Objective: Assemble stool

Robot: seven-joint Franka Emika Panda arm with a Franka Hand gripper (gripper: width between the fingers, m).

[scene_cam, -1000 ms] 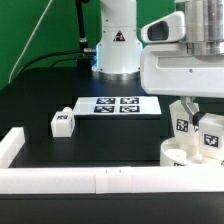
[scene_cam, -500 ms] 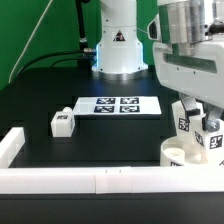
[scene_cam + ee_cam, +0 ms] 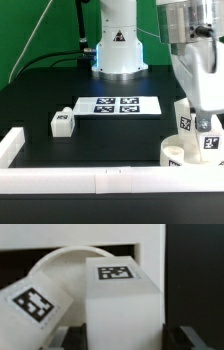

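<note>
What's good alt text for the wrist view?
A white tagged leg fills the middle, held on both sides by the gripper. A second tagged leg sits beside it, with the curved rim of the seat behind them.

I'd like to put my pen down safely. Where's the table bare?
Bare table lies between the loose leg, the marker board and the front rail. Crowded on the exterior view's right: seat, one leg, end effector gripping another leg.

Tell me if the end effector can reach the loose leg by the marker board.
Not yet, probably: the end effector grips an upright leg on the seat. Nothing covers the loose leg; after letting go, the way looks free.
</note>
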